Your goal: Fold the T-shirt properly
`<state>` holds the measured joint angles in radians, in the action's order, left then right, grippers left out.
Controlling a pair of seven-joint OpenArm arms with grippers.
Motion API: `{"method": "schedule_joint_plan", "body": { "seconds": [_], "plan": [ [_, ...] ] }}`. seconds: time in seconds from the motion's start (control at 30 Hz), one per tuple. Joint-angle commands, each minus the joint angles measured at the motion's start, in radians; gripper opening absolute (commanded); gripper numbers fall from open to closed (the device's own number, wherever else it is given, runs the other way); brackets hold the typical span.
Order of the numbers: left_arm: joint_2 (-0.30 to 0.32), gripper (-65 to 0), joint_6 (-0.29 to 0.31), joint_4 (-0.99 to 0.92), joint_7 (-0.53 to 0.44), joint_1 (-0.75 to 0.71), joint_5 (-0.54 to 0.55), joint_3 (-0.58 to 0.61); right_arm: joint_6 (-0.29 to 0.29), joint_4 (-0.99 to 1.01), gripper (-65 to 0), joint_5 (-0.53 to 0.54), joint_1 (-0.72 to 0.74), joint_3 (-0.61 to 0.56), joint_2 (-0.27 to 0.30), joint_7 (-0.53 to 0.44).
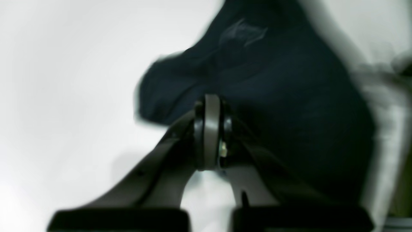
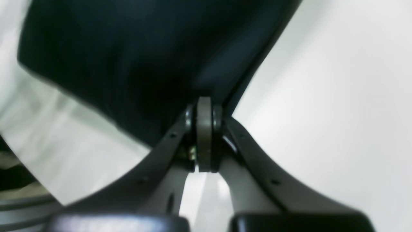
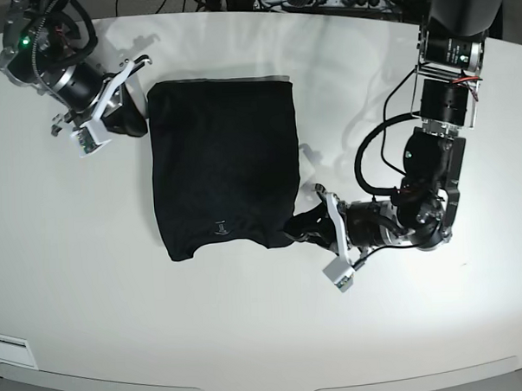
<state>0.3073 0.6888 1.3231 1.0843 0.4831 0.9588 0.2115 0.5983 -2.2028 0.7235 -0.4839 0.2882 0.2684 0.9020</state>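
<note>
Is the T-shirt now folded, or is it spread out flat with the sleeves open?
Partly folded: the T-shirt lies on the table as a narrow rectangle with no sleeves sticking out, and neither hand grips it.

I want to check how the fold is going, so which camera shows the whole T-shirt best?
The base view: it shows the whole T-shirt lying on the white table, its outline complete. The left wrist view shows only a blurred dark bunch with a faint grey mark; the right wrist view shows only a close, blurred stretch of one edge.
</note>
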Motion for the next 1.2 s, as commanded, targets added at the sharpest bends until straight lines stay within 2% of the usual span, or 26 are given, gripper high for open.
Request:
{"method": "schedule_joint_plan", "body": {
  "seconds": [0.0, 0.13, 0.17, 0.2, 0.3, 0.37, 0.53, 0.73, 0.83, 0.97, 1.17],
  "plan": [
    [0.016, -65.0, 0.009, 0.024, 0.019, 0.029, 0.113, -0.032, 0.024, -0.054, -65.0, 0.065, 0.002, 0.048, 0.009, -0.026],
    [0.059, -65.0, 0.009, 0.026, 0.186, -0.015, 0.487, -0.139, 0.075, -0.153, -65.0, 0.356, -0.001, 0.246, 0.01, -0.011],
    [0.068, -65.0, 0.009, 0.03, 0.223, -0.034, 0.525, -0.167, 0.082, -0.153, -65.0, 0.433, 0.0, 0.294, 0.009, 0.003],
    [0.073, -65.0, 0.009, 0.047, 0.235, -0.053, 0.525, -0.198, 0.1, -0.153, -65.0, 0.498, -0.001, 0.339, 0.009, 0.031],
    [0.086, -65.0, 0.009, 0.146, 0.264, -0.127, 0.525, -0.278, 0.1, -0.153, -65.0, 0.671, -0.004, 0.448, 0.009, 0.164],
    [0.121, -65.0, 0.009, 0.236, 0.263, -0.191, 0.525, -0.295, 0.1, -0.153, -65.0, 0.76, -0.032, 0.503, 0.009, 0.218],
    [0.217, -65.0, 0.009, 0.498, 0.264, -0.392, 0.525, -0.338, 0.1, -0.153, -65.0, 0.76, -0.138, 0.624, 0.009, 0.317],
    [0.302, -65.0, 0.009, 0.776, 0.263, -0.697, 0.525, -0.486, 0.097, -0.153, -65.0, 0.76, -0.28, 0.775, 0.008, 0.341],
    [0.31, -65.0, -0.013, 0.887, 0.264, -0.867, 0.525, -0.594, 0.087, -0.153, -65.0, 0.76, -0.363, 0.822, 0.008, 0.384],
    [0.31, -65.0, -0.031, 1.011, 0.279, -1.073, 0.525, -0.715, 0.082, -0.153, -65.0, 0.76, -0.468, 0.824, 0.008, 0.414],
    [0.31, -65.0, -0.035, 1.033, 0.311, -1.384, 0.525, -0.788, 0.086, -0.153, -65.0, 0.76, -0.626, 0.82, -0.014, 0.494]
  ]
}}
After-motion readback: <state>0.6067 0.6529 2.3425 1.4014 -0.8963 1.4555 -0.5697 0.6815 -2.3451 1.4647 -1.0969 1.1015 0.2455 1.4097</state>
